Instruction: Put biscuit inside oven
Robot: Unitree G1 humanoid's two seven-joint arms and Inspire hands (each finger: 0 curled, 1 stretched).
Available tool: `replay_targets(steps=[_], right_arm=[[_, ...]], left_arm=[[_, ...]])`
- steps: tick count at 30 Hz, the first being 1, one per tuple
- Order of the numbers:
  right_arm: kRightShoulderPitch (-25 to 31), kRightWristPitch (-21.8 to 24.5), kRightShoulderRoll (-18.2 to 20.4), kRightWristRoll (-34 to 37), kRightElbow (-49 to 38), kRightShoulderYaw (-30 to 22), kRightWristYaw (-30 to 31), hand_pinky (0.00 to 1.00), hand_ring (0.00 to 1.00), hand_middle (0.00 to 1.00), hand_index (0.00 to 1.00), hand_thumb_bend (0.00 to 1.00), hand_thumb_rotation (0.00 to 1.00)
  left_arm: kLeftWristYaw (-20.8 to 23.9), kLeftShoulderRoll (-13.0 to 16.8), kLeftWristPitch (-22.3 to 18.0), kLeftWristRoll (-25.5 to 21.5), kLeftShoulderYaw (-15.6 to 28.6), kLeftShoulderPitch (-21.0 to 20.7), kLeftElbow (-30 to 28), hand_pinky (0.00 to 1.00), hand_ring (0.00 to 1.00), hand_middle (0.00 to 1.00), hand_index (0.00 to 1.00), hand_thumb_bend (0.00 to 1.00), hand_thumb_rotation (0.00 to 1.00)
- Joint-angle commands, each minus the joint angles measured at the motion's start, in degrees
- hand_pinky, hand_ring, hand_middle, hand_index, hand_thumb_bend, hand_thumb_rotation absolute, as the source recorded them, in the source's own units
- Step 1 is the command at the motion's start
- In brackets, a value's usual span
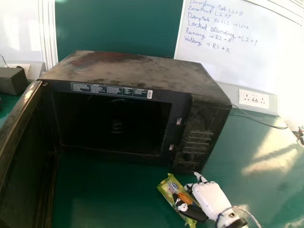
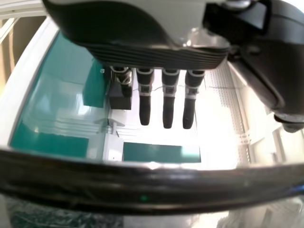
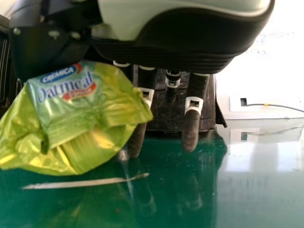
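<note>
Right hand (image 1: 211, 198): one, thumb and fingers pinching the biscuit
Biscuit (image 1: 167, 188): one pack, outside the oven
Left hand (image 2: 144, 108): fingers straight, nothing held
Oven (image 1: 137, 66): one, panel (image 1: 194, 142) side kinda blocking straight ahead
Door (image 1: 23, 152): one, wide open
Back: one whiteboard (image 1: 247, 64), one socket (image 1: 254, 99)

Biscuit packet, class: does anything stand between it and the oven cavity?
Nothing visible stands between the biscuit packet and the oven cavity; the door is swung open on the robot's left, out of the way.
</note>
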Motion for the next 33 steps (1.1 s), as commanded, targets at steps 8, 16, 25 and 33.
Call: replay_targets(steps=[8,16,25,33], right_arm=[[-0.08,-0.89,-0.31,0.57,0.63,-0.03,-0.17,0.28,0.34,0.5,0.48,0.51,0.0],[-0.46,-1.09,-1.48,1.1,-0.45,-0.65,1.41,0.32,0.47,0.5,0.49,0.51,0.0],[-0.66,-0.08,-3.87,0.92,-4.45,-1.52,6.9,0.7,0.93,0.95,0.88,0.81,0.26],[-1.74,0.31,-2.84,-0.63,-2.25,0.42,6.67,0.88,1.0,1.0,0.96,0.89,0.36]], left_arm=[[-0.33,-2.22,-0.93,-2.51,-1.61,0.38,0.3,0.85,0.83,0.85,0.83,0.91,0.81],[-1.8,-1.48,0.16,-3.82,-2.01,1.31,-0.45,0.86,0.84,0.85,0.83,0.94,0.81],[-4.1,-0.29,1.15,-4.28,-1.68,2.18,-0.59,0.91,0.86,0.87,0.85,1.0,0.82],[-5.39,-0.34,1.95,-4.93,-1.66,2.82,-1.08,0.92,0.85,0.86,0.84,1.0,0.83]])
